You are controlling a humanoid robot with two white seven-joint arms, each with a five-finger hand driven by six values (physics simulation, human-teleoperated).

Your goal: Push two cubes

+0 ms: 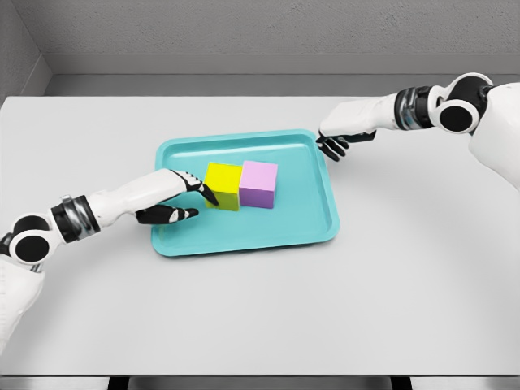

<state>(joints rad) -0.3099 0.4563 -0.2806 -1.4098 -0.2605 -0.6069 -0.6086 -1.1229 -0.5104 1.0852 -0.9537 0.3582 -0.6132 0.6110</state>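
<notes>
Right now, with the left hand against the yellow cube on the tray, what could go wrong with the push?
1. The left hand touches the yellow cube at its left face near one corner; an off-centre push may rotate it rather than slide it.
2. The yellow cube sits against the pink cube; the pair could skew apart.
3. Further right is the raised rim of the teal tray, which might stop the cubes. The right hand hovers at the tray's far right corner.

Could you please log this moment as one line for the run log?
left hand: open, touching yellow cube | yellow cube against pink cube | both on tray | right hand: at tray corner
</notes>
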